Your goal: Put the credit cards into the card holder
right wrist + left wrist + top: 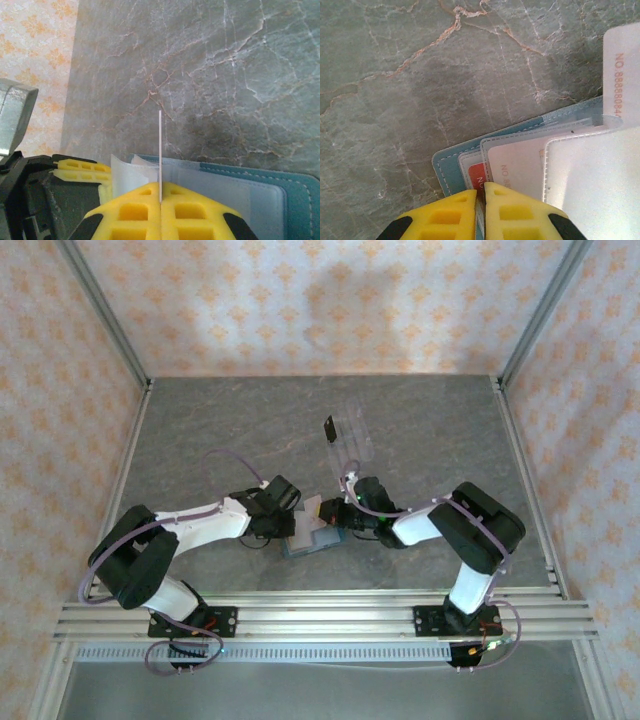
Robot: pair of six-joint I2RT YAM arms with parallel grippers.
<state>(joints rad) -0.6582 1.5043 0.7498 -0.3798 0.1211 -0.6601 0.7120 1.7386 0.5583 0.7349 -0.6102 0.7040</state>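
Right gripper [160, 192]: clamped on white card [159, 145], edge-on over card holder [295, 182], presumably for slotting. Left gripper [480, 192]: pinches card holder by its edge, likely steadying.

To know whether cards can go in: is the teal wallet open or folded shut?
Open. The wallet lies spread flat on the table, its pale inner pockets facing up.

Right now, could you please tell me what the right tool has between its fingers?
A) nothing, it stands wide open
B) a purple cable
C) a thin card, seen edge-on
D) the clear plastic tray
C: in the right wrist view the right tool is shut on a pale card that stands edge-on above the open teal card holder.
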